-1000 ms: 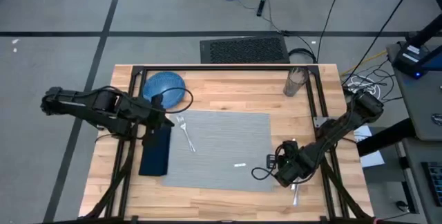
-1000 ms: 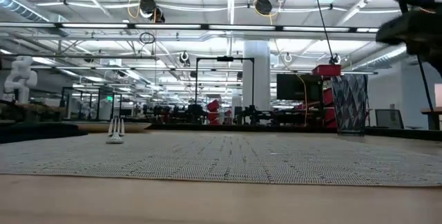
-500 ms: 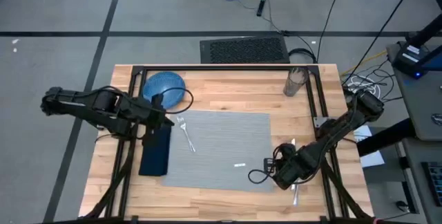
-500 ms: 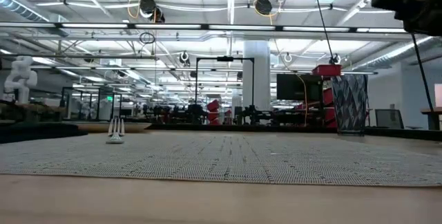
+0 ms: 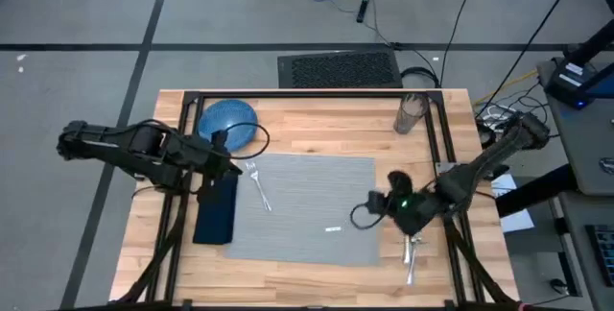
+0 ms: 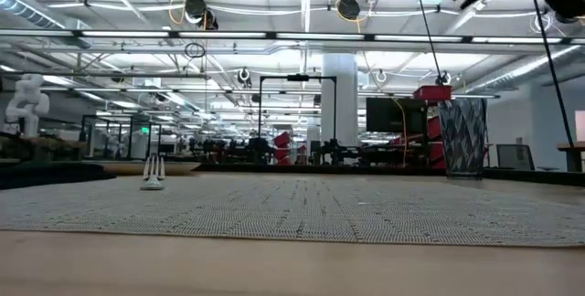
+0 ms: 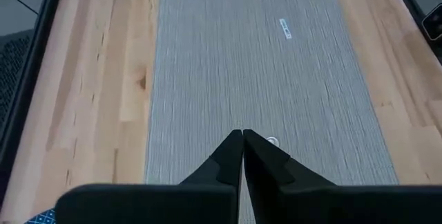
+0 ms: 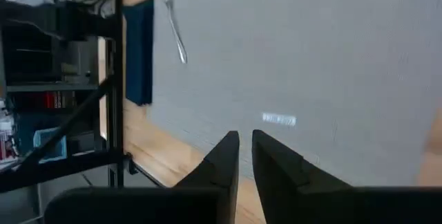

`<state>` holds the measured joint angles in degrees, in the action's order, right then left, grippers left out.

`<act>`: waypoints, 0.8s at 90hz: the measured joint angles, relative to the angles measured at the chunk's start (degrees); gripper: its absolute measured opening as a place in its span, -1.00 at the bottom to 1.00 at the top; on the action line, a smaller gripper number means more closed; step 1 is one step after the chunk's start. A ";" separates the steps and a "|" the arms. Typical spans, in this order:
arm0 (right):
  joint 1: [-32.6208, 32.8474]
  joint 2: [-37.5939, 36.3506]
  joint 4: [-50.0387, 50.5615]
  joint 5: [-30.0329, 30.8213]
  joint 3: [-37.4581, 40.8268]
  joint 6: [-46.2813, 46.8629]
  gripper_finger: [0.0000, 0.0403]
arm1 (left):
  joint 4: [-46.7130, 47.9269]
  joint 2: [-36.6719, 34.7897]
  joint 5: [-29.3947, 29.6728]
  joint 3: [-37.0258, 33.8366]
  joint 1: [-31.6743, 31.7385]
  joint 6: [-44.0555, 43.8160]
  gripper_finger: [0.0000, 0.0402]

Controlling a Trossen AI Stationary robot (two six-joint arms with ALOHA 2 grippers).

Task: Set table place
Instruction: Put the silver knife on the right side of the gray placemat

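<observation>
On the wooden desk (image 5: pixel 317 129) the grey placemat (image 5: pixel 307 205) lies flat near the middle, its white tag (image 5: pixel 333 227) toward the near edge. A fork (image 5: pixel 257 184) rests on the mat's left part, and a dark napkin (image 5: pixel 217 207) lies just beside the mat's left edge. A blue plate (image 5: pixel 228 121) sits at the far left corner, well off the mat, and a glass (image 5: pixel 410 113) stands at the far right. Another piece of cutlery (image 5: pixel 412 258) lies on the bare wood just right of the mat.

The right gripper (image 8: pixel 245 148) hangs above the mat's right edge, fingers open with nothing between them. The left gripper (image 7: pixel 243 148), fingers clenched and empty, hovers over the napkin's far end.

Judging from this, cutlery placing is in hand; the right-side cutlery looks placed, so next the right arm draws back from the mat. The plate and glass remain off the mat. Nothing visibly blocks the way.
</observation>
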<state>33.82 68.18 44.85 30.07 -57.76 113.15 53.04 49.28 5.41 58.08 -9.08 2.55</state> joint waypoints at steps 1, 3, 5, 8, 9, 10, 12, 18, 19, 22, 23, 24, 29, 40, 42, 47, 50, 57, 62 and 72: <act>-0.15 -0.58 1.04 -0.07 0.00 0.08 -0.87 | 0.00 0.00 0.00 0.00 0.00 0.00 -1.00; -0.38 -1.71 3.27 -0.29 -0.02 0.50 -0.87 | 0.00 0.00 0.00 -0.02 0.00 0.00 -1.00; -0.68 -2.90 5.87 -0.83 -0.02 1.21 -0.89 | 0.00 0.02 0.00 -0.02 0.00 -0.02 -1.00; -1.11 -4.54 10.51 -2.22 -0.05 2.65 -0.91 | -0.02 0.16 0.00 0.00 0.00 -0.05 -1.00; -1.25 -5.03 12.18 -2.83 -0.07 3.22 -0.91 | -0.02 0.19 0.00 0.00 0.00 -0.08 -1.00; -1.38 -5.47 14.14 -3.60 -0.07 3.94 -0.92 | -0.02 0.21 0.00 0.00 0.00 -0.09 -1.00; -1.67 -6.28 17.68 -5.23 -0.07 5.41 -0.94 | 0.00 0.22 0.00 -0.02 0.00 -0.11 -1.00; -2.19 -8.20 28.41 -11.20 -0.04 9.84 -0.98 | -0.01 0.26 0.00 -0.02 0.00 -0.23 -1.00; -2.27 -8.43 30.07 -12.26 -0.04 10.46 -0.98 | -0.02 0.26 0.00 -0.02 0.00 -0.24 -1.00; -2.38 -8.91 34.80 -15.37 -0.04 12.13 -0.99 | -0.01 0.26 0.00 -0.02 0.00 -0.26 -1.00; -2.38 -9.08 36.35 -16.33 -0.04 12.63 -0.99 | -0.02 0.24 0.00 -0.02 0.00 -0.27 -1.00; -2.38 -9.21 37.68 -17.22 -0.04 13.07 -0.99 | -0.02 0.24 0.00 -0.02 0.00 -0.30 -1.00; -2.38 -9.80 42.99 -21.21 -0.04 14.51 -0.99 | -0.02 0.24 0.00 -0.02 0.00 -0.54 -1.00; -2.36 -11.84 44.78 -21.96 0.41 12.99 -0.98 | -0.02 0.32 0.00 -0.02 0.00 -0.54 -1.00; -2.36 -12.29 44.86 -20.76 0.63 12.52 -0.98 | -0.03 0.43 0.00 -0.02 0.00 -0.52 -1.00; -2.36 -12.88 45.25 -17.25 0.68 12.88 -0.98 | -0.03 0.62 0.00 -0.02 0.00 -0.16 -1.00; -2.36 -13.01 45.15 -14.64 0.68 13.62 -0.98 | -0.04 0.85 0.00 -0.02 0.00 0.09 -1.00; -2.36 -13.03 44.86 -8.55 0.68 14.49 -0.98 | -0.04 1.46 0.02 -0.02 0.00 0.88 -1.00; -2.38 -13.03 44.50 -5.96 0.68 14.60 -0.98 | -0.04 1.98 0.02 -0.02 0.00 1.03 -1.00; -2.36 -13.00 43.41 -6.96 0.68 14.13 -0.98 | -0.04 2.67 0.02 -0.02 0.14 1.05 -1.00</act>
<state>31.46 55.18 88.26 23.10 -57.08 127.28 52.99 51.95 5.43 58.06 -8.94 3.60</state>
